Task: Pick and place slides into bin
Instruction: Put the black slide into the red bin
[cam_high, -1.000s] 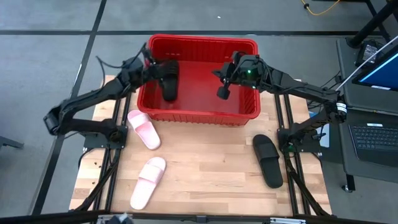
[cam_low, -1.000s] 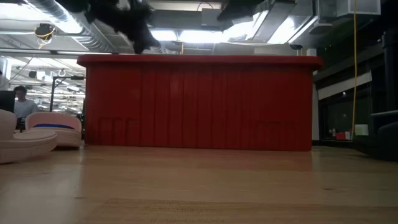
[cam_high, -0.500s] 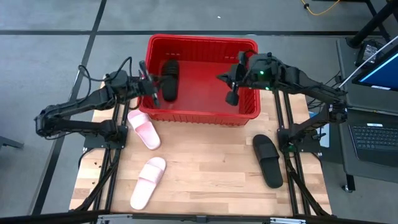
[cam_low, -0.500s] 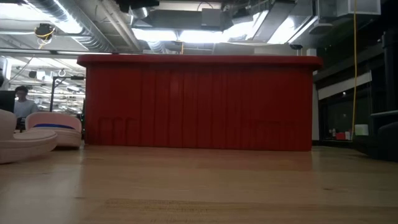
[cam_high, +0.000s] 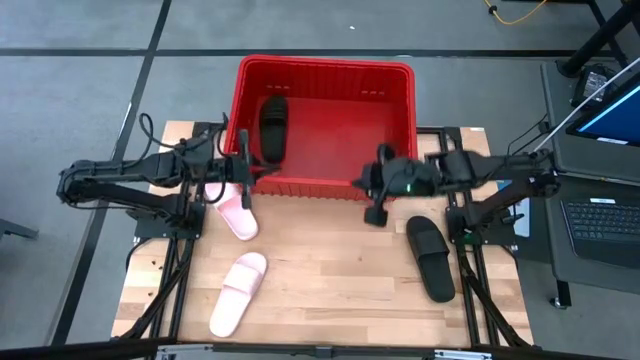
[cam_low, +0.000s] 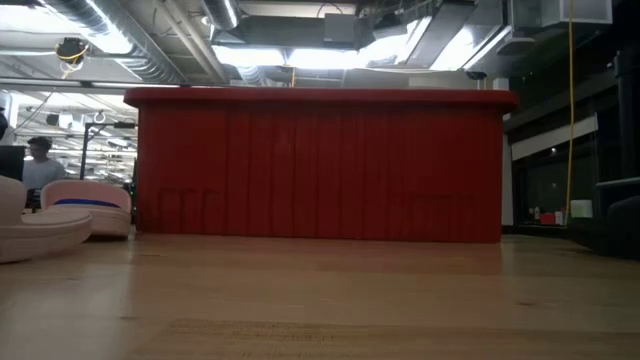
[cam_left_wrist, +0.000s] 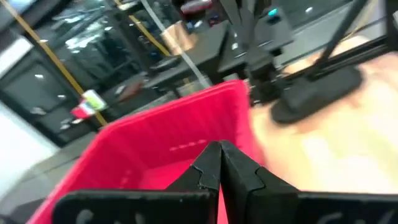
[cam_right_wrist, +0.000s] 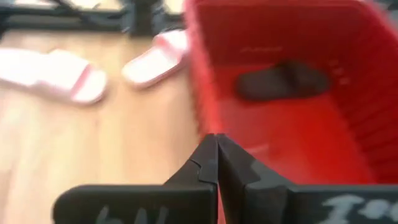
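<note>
The red bin (cam_high: 325, 70) stands at the table's far middle. One black slide (cam_high: 272, 125) lies inside it on the floor at its left end, and shows in the right wrist view (cam_right_wrist: 283, 81). The other black slide (cam_high: 430, 257) lies flat on the table at the right. Two pale pink slides (cam_high: 233, 212) (cam_high: 238, 292) lie on the table at the left. My left gripper (cam_high: 247, 175) is shut and empty by the bin's near left corner. My right gripper (cam_high: 370, 195) is shut and empty just in front of the bin's near wall.
The bin's near wall (cam_low: 320, 165) fills the low view, with the pink slides (cam_low: 85, 205) left of it. Bare wooden table (cam_high: 330, 270) lies between the pink slides and the black one. A laptop (cam_high: 600, 225) stands off the table's right. A person (cam_low: 40, 160) sits far behind.
My left gripper has let go of the black slide, which now lies in the bin, and has drawn back out of the bin toward the table's near edge. My right gripper has gone from above the bin toward the near edge, to in front of the bin's wall.
</note>
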